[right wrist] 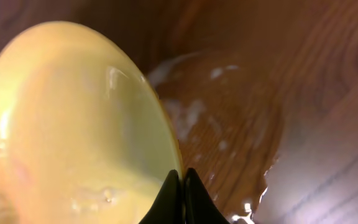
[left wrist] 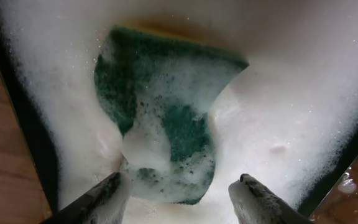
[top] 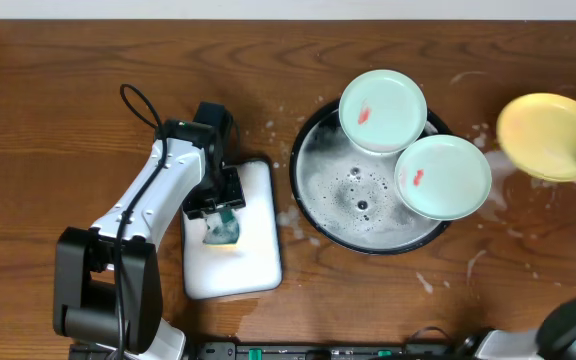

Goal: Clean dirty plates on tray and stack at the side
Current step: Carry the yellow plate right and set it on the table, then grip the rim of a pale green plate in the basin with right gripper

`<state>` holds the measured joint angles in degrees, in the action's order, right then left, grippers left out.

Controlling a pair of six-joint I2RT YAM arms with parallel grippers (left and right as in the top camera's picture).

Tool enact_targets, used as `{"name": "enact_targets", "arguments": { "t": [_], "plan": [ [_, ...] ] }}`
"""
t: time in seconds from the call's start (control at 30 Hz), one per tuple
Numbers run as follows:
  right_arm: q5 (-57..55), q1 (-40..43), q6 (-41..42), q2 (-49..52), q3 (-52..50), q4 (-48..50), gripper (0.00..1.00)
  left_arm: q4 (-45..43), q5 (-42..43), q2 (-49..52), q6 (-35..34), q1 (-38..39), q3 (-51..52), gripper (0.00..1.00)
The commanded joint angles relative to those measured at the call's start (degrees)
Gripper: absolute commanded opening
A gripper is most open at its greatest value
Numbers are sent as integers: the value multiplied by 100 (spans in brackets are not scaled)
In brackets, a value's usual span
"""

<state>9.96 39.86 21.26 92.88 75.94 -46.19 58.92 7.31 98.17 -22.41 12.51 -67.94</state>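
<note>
In the black tray (top: 296,175), mint plates (top: 383,110) rest at twelve and three o'clock. Left gripper (left wrist: 179,182) hangs part open over the white tray's (top: 258,270) sponge (left wrist: 166,118); right gripper (right wrist: 180,177) pinches the yellow plate (right wrist: 73,124).

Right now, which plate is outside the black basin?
The yellow plate, held by the right gripper over the table; both green plates rest on the basin.
</note>
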Motion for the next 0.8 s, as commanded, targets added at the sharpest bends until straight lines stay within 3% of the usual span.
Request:
{"name": "enact_targets", "arguments": {
  "t": [0.0,0.17,0.33,0.57,0.77],
  "plan": [
    [555,437,313,542,13,229,1,39,-22,28,31,-24,2,59],
    [494,490,203,1152,13,190,1,31,-20,28,31,-22,2,59],
    [901,326,-293,1051,13,348,27,52,-20,28,31,-22,2,59],
    [1211,-793,-1482,-181,13,-212,41,7,-20,28,33,-22,2,60],
    [-686,-2229,-1298,-378,-35,-1023,40,11,-22,28,31,-24,2,60]
  ]
}}
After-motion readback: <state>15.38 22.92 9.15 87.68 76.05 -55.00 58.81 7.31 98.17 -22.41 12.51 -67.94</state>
